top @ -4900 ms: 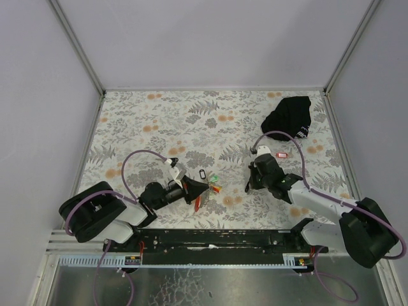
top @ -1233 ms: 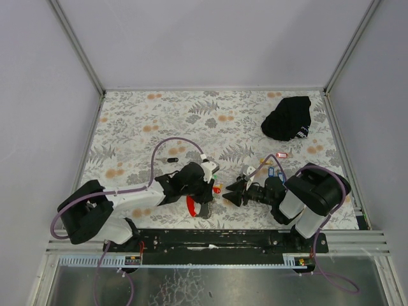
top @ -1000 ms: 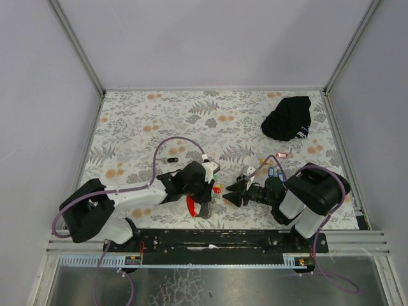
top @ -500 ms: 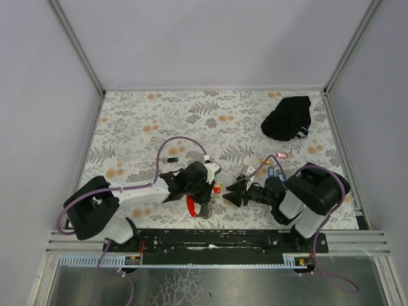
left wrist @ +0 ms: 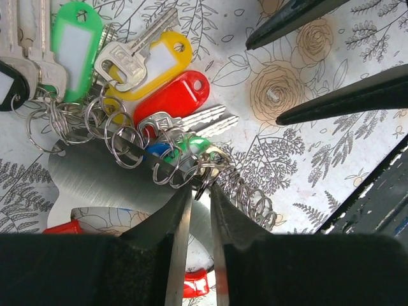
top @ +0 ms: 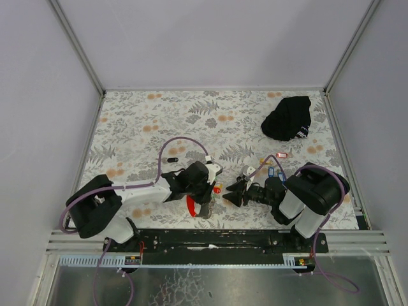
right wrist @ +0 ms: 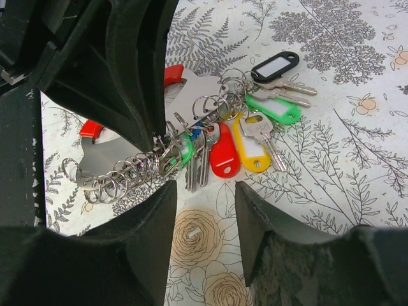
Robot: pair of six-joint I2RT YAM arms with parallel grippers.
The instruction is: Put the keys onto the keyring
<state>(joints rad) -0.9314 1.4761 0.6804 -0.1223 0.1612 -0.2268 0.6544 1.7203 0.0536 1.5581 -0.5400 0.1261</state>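
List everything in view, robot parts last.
keyring: one, grey strap, red end, metal ring coil; near centre.
keys: several, tags black, green, yellow, red, blue; fanned against the keyring.
loose black tag: one; left of centre.
loose red tag: one; right of centre.
blue tags: apparently two; right, nearer.
black cloth bundle: one; far right corner.
table: one, floral.
left gripper: shut on keyring coil.
right gripper: open, facing the keys.

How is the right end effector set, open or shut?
Open. The right end effector has its fingers apart, nothing gripped between them; the keys lie just beyond.
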